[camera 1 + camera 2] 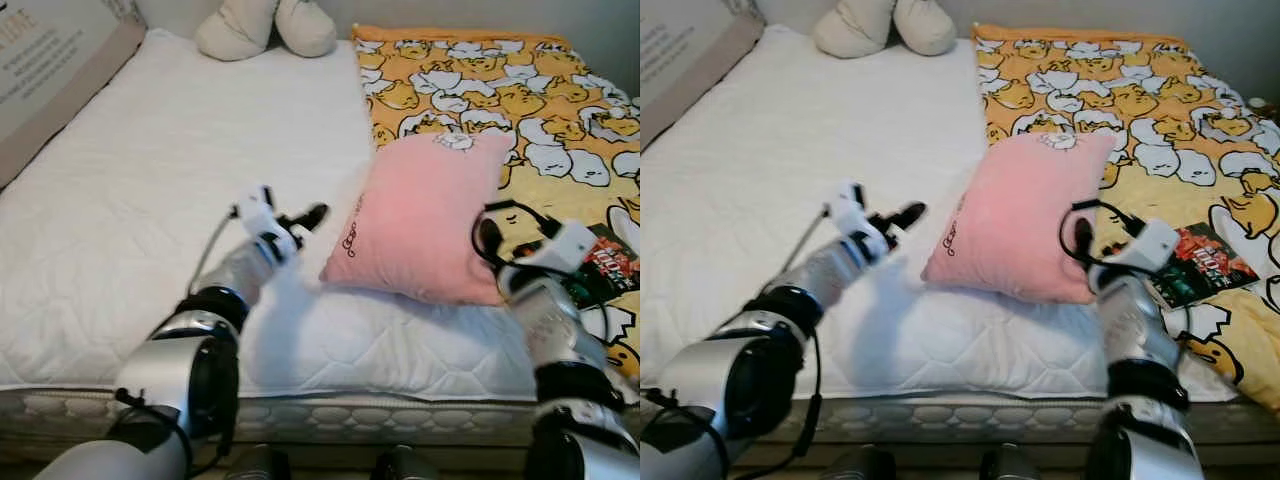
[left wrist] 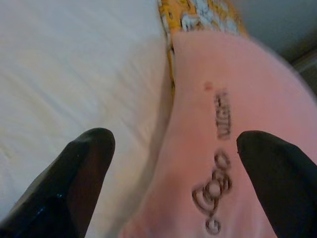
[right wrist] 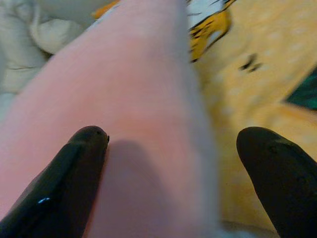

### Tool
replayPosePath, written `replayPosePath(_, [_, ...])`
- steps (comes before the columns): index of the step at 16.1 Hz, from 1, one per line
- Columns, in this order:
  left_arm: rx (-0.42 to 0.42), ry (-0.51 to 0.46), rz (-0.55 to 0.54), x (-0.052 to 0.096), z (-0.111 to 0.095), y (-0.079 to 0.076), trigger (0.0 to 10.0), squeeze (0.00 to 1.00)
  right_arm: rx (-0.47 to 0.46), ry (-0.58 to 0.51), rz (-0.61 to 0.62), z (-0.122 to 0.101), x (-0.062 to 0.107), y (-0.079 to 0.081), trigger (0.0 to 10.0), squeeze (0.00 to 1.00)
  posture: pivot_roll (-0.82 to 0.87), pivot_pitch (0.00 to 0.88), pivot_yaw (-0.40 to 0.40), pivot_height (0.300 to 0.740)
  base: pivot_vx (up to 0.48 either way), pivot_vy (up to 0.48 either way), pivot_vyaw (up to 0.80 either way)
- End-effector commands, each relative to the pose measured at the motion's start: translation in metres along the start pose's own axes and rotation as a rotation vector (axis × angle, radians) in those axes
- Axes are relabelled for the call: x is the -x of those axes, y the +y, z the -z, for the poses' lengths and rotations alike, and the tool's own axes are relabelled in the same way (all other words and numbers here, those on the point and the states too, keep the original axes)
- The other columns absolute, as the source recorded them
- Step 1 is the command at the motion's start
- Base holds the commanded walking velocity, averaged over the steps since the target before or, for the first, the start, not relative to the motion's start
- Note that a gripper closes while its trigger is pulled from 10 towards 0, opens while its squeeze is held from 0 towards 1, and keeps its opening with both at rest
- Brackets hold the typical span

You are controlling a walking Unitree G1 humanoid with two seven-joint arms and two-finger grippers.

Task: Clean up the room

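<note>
Pink pillow (image 1: 420, 215) lies flat on the bed, straddling the seam where the white mattress cover (image 1: 150, 200) meets the yellow cartoon blanket (image 1: 520, 90), and it sits squarely between the two grippers. The left gripper (image 1: 300, 225) hovers just beside the pillow's near corner on its side, black fingers (image 2: 81, 173) spread wide, with the cursive lettering just ahead of them. The right gripper (image 1: 1080, 245) is at the pillow's opposite edge, also spread, one finger over pink fabric and the other over the blanket. To my eye the lift should be a two-sided one: each gripper ought to close on a good fold of the edge, taking pillow only and not the blanket underneath, then both rise evenly so it doesn't sag. A dark booklet (image 1: 1200, 265) lies just outboard of the right gripper.
</note>
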State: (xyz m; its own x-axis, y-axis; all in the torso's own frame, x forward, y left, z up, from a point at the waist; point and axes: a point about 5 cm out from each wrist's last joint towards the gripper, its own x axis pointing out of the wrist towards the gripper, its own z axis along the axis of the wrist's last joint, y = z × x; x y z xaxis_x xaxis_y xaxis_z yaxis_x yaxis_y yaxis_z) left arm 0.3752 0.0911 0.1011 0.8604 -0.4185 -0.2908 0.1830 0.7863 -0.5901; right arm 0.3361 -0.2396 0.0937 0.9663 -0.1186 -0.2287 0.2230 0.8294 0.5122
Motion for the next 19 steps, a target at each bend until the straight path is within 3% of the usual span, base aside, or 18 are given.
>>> replayPosePath(1, [-0.056,0.055,0.013,-0.002,0.007,-0.006,10.0,0.0,-0.041,0.013,-0.015,0.004,-0.003,0.004,10.0,0.0,-0.1,0.0,0.01,0.695,0.0,0.0,0.0])
replayPosePath(2, [-0.062,0.108,0.022,-0.004,0.023,-0.01,10.0,0.0,-0.059,0.051,-0.05,0.015,-0.007,0.018,10.0,0.0,-0.1,0.0,0.009,0.695,0.0,0.0,0.0])
replayPosePath(4, [-0.041,0.123,0.031,-0.005,0.032,-0.016,10.0,0.0,-0.076,0.082,-0.085,0.024,-0.009,0.029,10.0,0.0,-0.1,0.0,0.005,0.695,0.0,0.0,0.0])
replayPosePath(7, [0.062,0.12,0.075,-0.009,0.036,-0.03,10.0,0.0,-0.092,0.12,-0.112,0.035,-0.008,0.035,10.0,0.0,-0.09,0.0,-0.006,0.695,0.0,0.0,0.0])
replayPosePath(11, [0.098,0.117,0.11,-0.011,0.044,-0.04,10.0,0.0,-0.081,0.138,-0.118,0.04,-0.007,0.034,10.0,0.0,-0.1,0.0,-0.023,0.695,0.0,0.0,0.0])
replayPosePath(12, [0.095,0.107,0.104,-0.01,0.044,-0.038,10.0,0.0,-0.079,0.138,-0.124,0.039,-0.006,0.034,10.0,0.0,-0.1,0.0,-0.023,0.695,0.0,0.0,0.0])
replayPosePath(13, [-0.009,0.06,0.077,-0.008,0.042,-0.028,10.0,0.0,-0.057,0.144,-0.141,0.038,-0.004,0.032,10.0,0.0,-0.1,0.0,-0.032,0.695,0.0,0.0,0.0])
replayPosePath(14, [-0.029,0.043,0.057,-0.006,0.041,-0.022,10.0,0.0,-0.028,0.149,-0.142,0.037,-0.003,0.029,10.0,0.0,-0.12,0.0,-0.041,0.695,0.0,0.0,0.0])
replayPosePath(16, [0.001,0.032,0.003,-0.001,0.039,-0.007,10.0,0.0,0.073,0.147,-0.108,0.031,-0.001,0.013,10.0,0.0,-0.12,0.0,-0.038,0.695,0.0,0.0,0.0])
replayPosePath(17, [-0.015,0.024,-0.026,0.002,0.035,0.003,10.0,0.0,0.158,0.148,-0.072,0.027,0.0,-0.002,10.0,0.0,-0.11,0.0,-0.038,0.695,0.0,0.0,0.0])
replayPosePath(19, [-0.023,0.02,-0.035,0.003,0.034,0.006,10.0,0.0,0.179,0.154,-0.052,0.025,0.002,-0.012,10.0,0.0,-0.11,0.0,-0.035,0.695,0.0,0.0,0.0])
